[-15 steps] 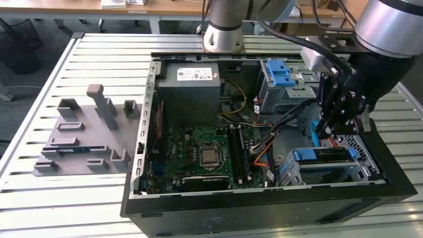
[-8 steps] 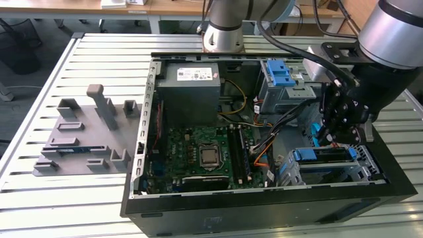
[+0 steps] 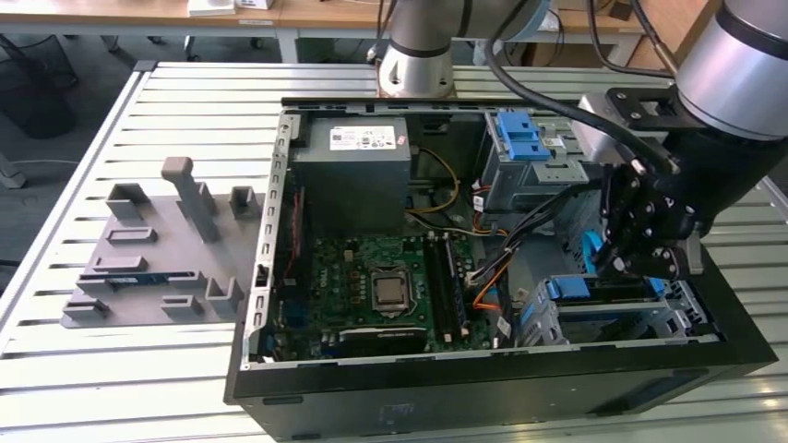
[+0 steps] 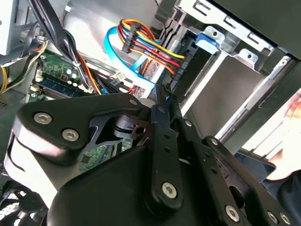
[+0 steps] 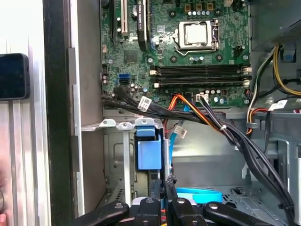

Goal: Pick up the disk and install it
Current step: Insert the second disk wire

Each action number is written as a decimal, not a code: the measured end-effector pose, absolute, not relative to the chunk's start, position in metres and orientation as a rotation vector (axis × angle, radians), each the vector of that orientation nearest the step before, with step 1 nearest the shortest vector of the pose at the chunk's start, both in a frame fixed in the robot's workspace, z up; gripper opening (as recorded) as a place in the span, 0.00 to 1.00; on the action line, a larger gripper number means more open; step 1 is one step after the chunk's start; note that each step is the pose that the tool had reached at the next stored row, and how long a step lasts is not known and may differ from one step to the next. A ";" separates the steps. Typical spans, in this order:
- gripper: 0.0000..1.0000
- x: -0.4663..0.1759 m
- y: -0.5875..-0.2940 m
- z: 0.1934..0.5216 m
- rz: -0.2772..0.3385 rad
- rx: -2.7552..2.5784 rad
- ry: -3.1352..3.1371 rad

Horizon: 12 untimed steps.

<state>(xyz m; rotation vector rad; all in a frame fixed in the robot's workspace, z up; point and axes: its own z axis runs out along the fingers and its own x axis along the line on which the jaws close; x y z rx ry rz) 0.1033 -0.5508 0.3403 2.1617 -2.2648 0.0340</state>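
Note:
The disk (image 3: 600, 289) sits on edge in the drive cage (image 3: 674, 318) at the front corner of the open computer case, on the exterior view's right. Its blue bracket end (image 5: 148, 153) faces up out of the bay. My gripper (image 3: 638, 268) reaches down into this cage. In both wrist views the fingers are nearly together: in the first wrist view the gripper (image 5: 165, 181) stands right beside the bracket's edge, and in the second wrist view the gripper (image 4: 161, 92) points at the bay mouth. They are closed on the bracket.
Bundled power and data cables (image 5: 207, 117) cross just above the bay, with the motherboard (image 3: 382, 277) behind them. A grey power supply box (image 3: 357, 161) and an upper cage with a blue ribbed latch (image 3: 523, 138) stand at the back. A grey fixture (image 3: 148, 258) lies on the slatted table.

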 end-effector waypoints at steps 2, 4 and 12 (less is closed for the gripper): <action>0.16 0.103 -0.553 0.340 0.033 2.162 -2.265; 0.16 0.103 -0.553 0.339 0.019 2.168 -2.271; 0.16 0.103 -0.559 0.338 -0.026 2.187 -2.291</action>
